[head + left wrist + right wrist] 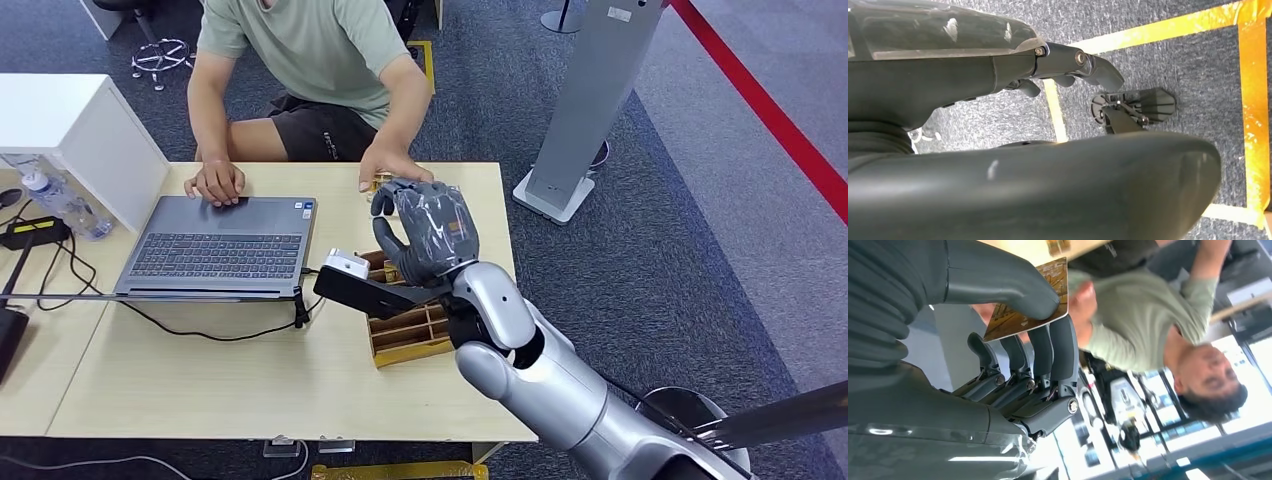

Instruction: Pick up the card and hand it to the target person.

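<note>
- The light wooden table [250, 380] stretches across the head view, on grey carpet.
- A person [320, 60] in a pale green shirt and dark shorts sits at its far side; one of the person's hands rests on the laptop's far edge, the other hand [392, 165] is held above the table just beyond the robot's raised hand.
- A white box [70, 130] stands at the table's far left corner.
- An open grey laptop [220, 245] lies flat on the table in front of the person, with a black cable [200, 330] trailing from its near side.
- A wooden divided tray [405, 335] sits on the table under the right arm.
- The right hand [430, 230] is lifted above the table, reaching toward the person; its fingers [1048, 355] and thumb are closed on the card.
- The card [1020, 315], gold-brown and patterned, is pinched between thumb and fingers in the right wrist view, off the table and pointed toward the person.
- The left hand [1068, 70] hangs over carpet marked with yellow tape [1253, 100]; its fingers are open, holding nothing.
</note>
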